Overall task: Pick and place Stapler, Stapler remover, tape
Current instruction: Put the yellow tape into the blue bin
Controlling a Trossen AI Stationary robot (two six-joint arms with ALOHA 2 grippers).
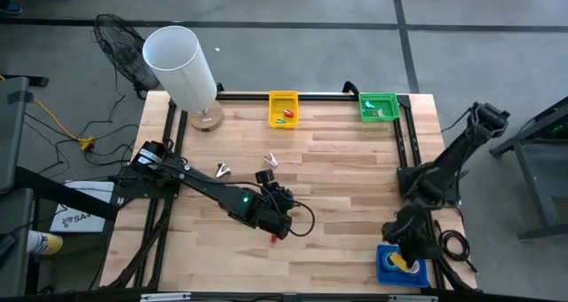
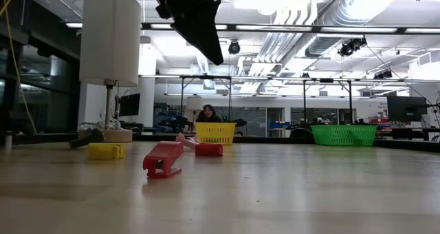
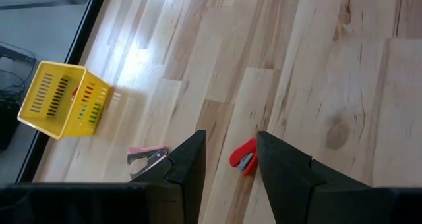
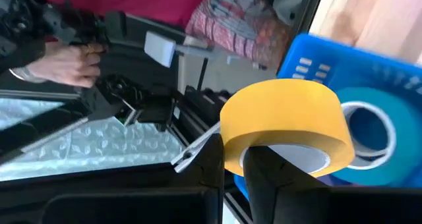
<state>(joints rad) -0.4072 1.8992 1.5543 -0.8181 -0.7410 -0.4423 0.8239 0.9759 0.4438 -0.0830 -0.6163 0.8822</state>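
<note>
Yellow tape roll [image 4: 283, 122] clamped in my right pincer [image 4: 232, 159]; released off-centre, it could bounce out of the blue basket [image 4: 316, 62].

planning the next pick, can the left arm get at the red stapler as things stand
Probably yes. The left gripper hangs above the table with its jaws apart and nothing between them, and the red stapler lies on bare wood right ahead. The stapler remover lies off to one side.

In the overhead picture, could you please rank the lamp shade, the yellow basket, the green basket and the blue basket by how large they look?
1. Lamp shade, clearly largest, though it stands tall, nearer the camera.
2. Blue basket, partly hidden by the right arm.
3. Green basket and yellow basket look about alike; I would not rank them.
</note>
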